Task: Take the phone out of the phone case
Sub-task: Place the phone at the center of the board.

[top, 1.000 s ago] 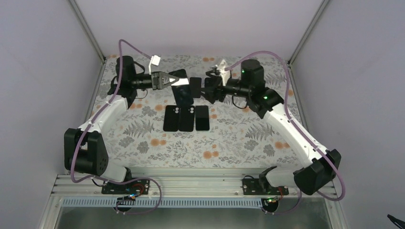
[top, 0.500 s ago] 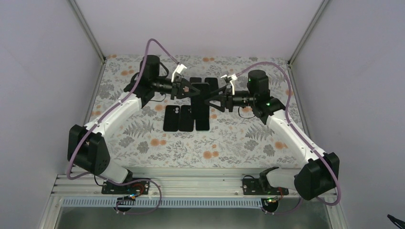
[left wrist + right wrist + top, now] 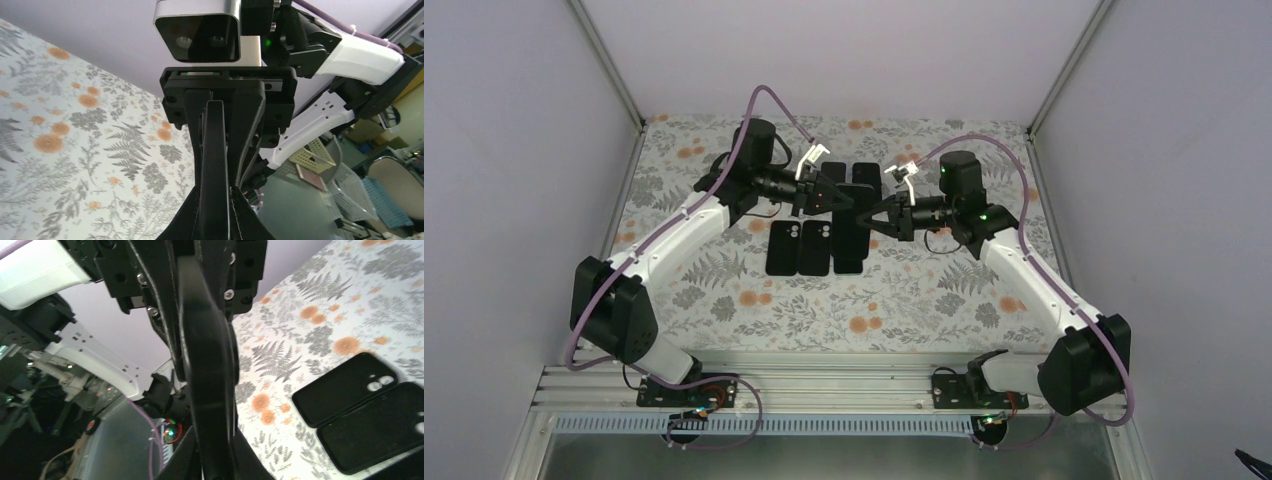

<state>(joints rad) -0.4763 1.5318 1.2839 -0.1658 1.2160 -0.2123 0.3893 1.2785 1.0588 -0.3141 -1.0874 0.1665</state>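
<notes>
We hold the cased phone (image 3: 216, 165) edge-on in the air, left gripper (image 3: 832, 197) pinching one side and right gripper (image 3: 879, 216) pinching the opposite, likely to pass it from left to right. Below, five dark slabs (image 3: 814, 248) lie on the floral table (image 3: 724, 290), within plain lilac walls (image 3: 524, 150).

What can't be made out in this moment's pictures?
Held slab: case, phone or both? Tiny in the top view, edge-on in both wrist views.
Flat cases: phones inside? Only backs show, right wrist view.
Dark pieces behind: partly covered by left gripper and right gripper, top view.
</notes>
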